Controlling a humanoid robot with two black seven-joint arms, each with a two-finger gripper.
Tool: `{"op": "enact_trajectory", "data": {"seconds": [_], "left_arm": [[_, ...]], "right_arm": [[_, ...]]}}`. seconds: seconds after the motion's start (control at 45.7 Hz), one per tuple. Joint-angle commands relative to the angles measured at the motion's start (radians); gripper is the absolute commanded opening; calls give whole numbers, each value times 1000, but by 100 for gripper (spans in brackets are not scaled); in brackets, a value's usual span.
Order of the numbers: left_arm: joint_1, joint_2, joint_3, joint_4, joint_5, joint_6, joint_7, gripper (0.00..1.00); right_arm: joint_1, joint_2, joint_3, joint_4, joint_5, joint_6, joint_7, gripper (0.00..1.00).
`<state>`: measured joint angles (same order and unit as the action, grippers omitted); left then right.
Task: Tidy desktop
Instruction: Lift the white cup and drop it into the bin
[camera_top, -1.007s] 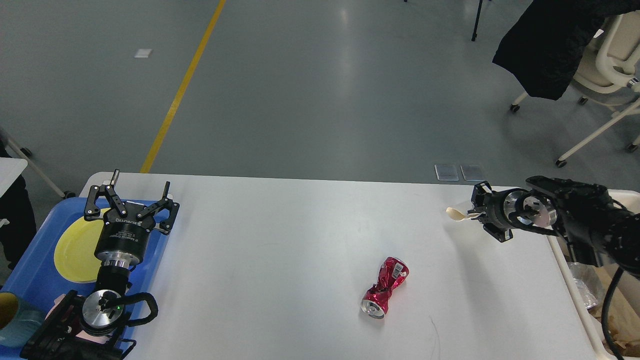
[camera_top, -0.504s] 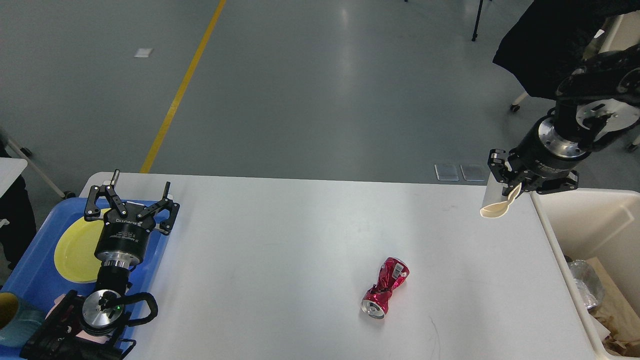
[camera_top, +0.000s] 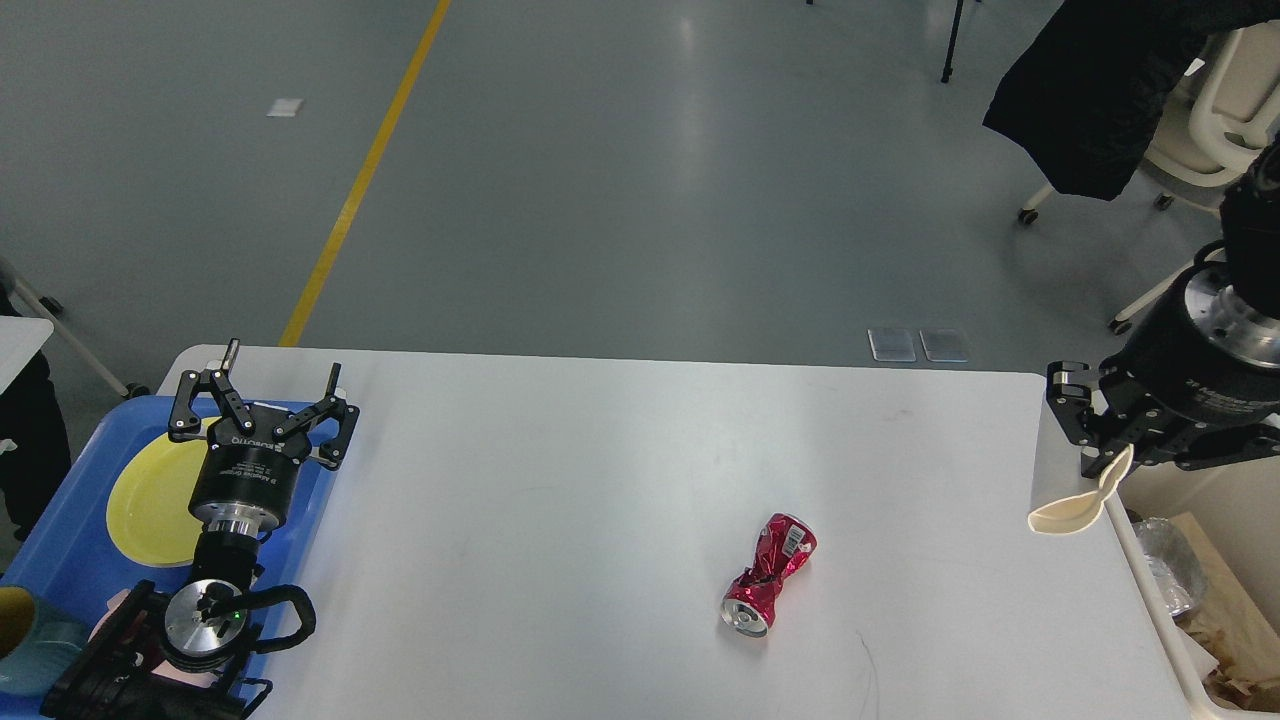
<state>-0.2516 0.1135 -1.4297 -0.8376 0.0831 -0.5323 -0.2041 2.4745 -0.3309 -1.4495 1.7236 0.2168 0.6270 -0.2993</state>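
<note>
A: Two grippers show, and only one holds anything. The right gripper (camera_top: 1112, 462) is clamped on the handle of a cream spoon (camera_top: 1075, 508); the handle top is hidden between its fingers, and the bowl hangs down and to the left of them.

B: Where does that put it over the desktop (camera_top: 600, 500)?

A: At the right edge. The spoon's bowl overlaps the edge line, with the bin (camera_top: 1180, 560) below and partly behind the gripper. I cannot tell whether the bowl hangs over the white top or past it. Most of the bin is cut off by the picture's edge; only crumpled paper and something shiny show inside.

B: And the desktop itself?

A: White, rounded corners, long axis running left to right between the two grippers. Its near edge is cut off at the bottom.

B: The left one?

A: The left gripper (camera_top: 262, 395) points away from the camera, fingers spread apart, nothing between them. It hangs above the tray (camera_top: 60, 520), whose left part is out of view. Below and left of the fingers lies a yellow plate (camera_top: 150, 500), partly hidden by the arm. A cup (camera_top: 25, 640) at the lower left corner is cut off.

B: Anything between them?

A: A crushed red can (camera_top: 769, 588), well left of and below the right gripper, lying tilted with its open top toward the camera.
</note>
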Motion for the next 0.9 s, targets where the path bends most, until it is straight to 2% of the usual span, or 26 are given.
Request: {"op": "enact_trajectory", "data": {"seconds": [0.0, 0.088, 0.219, 0.372, 0.504, 0.657, 0.876], "left_arm": [[0, 0, 0, 0, 1, 0, -1, 96], [0, 0, 0, 0, 0, 0, 0, 96], [0, 0, 0, 0, 0, 0, 0, 96], [0, 0, 0, 0, 0, 0, -1, 96], [0, 0, 0, 0, 1, 0, -1, 96], [0, 0, 0, 0, 1, 0, -1, 96], [0, 0, 0, 0, 1, 0, -1, 96]], "right_arm": [[0, -5, -29, -7, 13, -32, 0, 0], [-9, -40, -55, -27, 12, -84, 0, 0], [-89, -160, -98, -94, 3, -171, -6, 0], [-301, -315, -114, -297, -7, -216, -7, 0], [-534, -384, -77, -507, -5, -236, -3, 0], [-862, -425, 95, -731, -2, -271, 2, 0], [-1327, -401, 411, -1122, -2, -299, 5, 0]]}}
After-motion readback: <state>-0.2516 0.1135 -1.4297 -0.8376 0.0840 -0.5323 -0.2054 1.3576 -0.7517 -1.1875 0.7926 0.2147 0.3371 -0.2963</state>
